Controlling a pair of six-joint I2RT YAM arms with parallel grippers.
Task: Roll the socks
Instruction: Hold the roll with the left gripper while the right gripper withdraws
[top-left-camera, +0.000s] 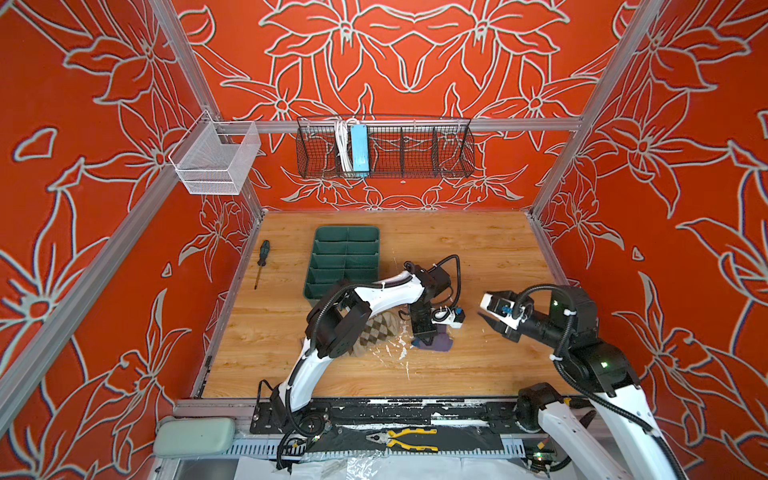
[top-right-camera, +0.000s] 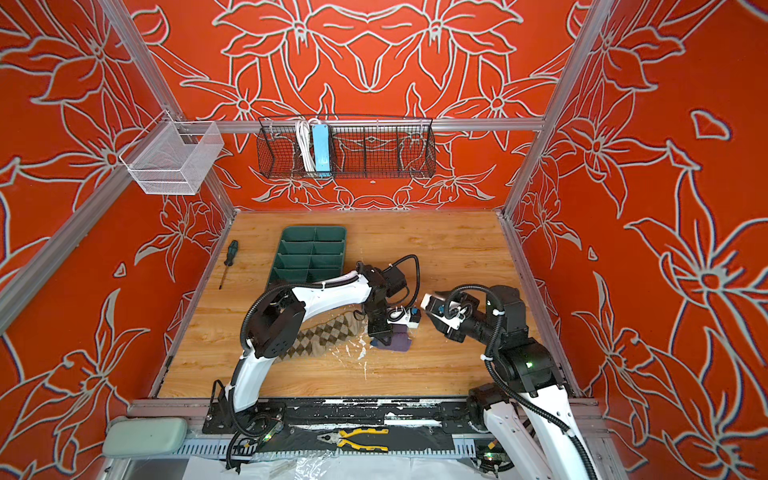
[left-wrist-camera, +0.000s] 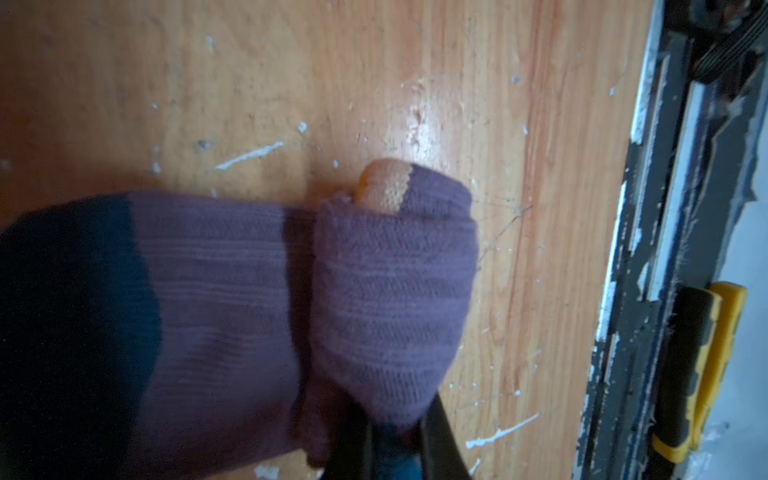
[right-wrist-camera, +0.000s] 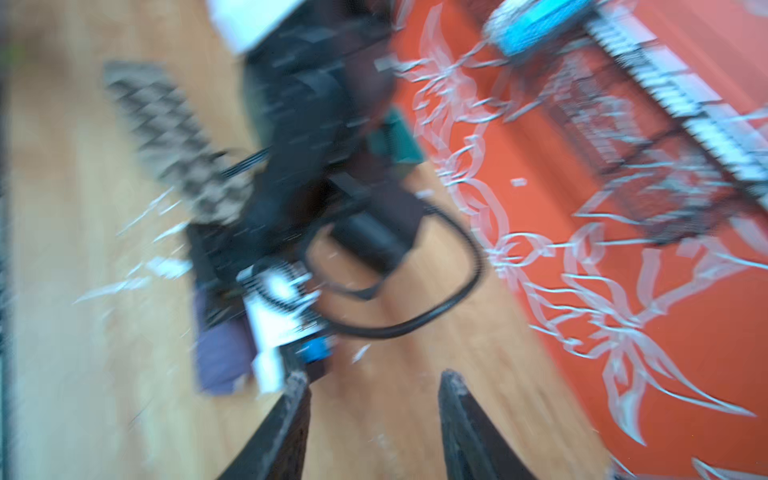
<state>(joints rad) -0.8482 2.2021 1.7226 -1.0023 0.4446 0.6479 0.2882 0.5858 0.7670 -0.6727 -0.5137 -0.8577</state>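
Green tray (top-left-camera: 346, 254), screwdriver (top-left-camera: 260, 266) on tabletop (top-left-camera: 478, 249); pliers (top-left-camera: 388, 437) at front rail.

High stereo pair; wrist views close

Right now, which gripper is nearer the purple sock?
Left. The left gripper is shut on the purple sock; the right gripper hangs open off to its side, not touching it.

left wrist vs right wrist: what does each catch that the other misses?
Left wrist only: the yellow cuff peeking from the rolled end of the purple sock, the left gripper shut on that fabric, and the pliers. Right wrist only, blurred: argyle sock, wire basket, open right gripper. Both: purple sock, wooden table.
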